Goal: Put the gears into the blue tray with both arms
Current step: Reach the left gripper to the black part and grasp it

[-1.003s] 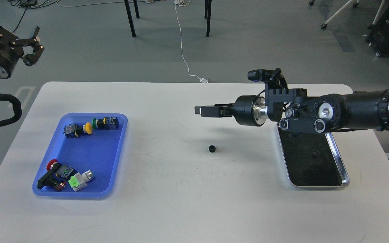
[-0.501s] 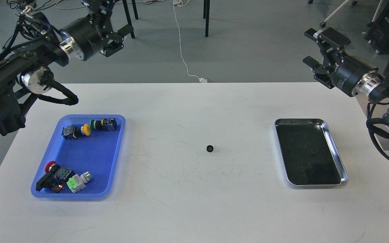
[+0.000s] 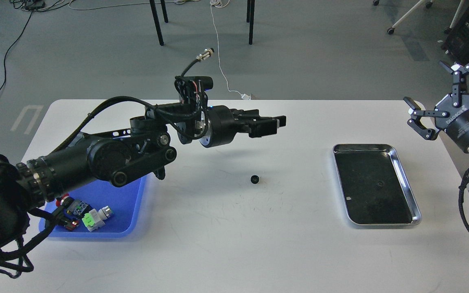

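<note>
One gear, a tiny black toothed disc, lies on the white table near the middle. A second small dark disc rests on the dark bottom of the steel tray. My left arm reaches across the blue tray and hides its upper half. My left gripper hovers above the table, just behind and slightly right of the middle gear. It is seen side-on and dark, with its fingers overlapping. My right gripper is raised beyond the table's right edge, open and empty.
Coloured push-button switches lie in the near end of the blue tray. The table ends at a back edge, with chair legs and a white cable on the floor beyond it.
My left arm has swung from the back left, over the blue tray, out to the table's middle. My right gripper has shifted higher and further right. The middle gear has not moved.
</note>
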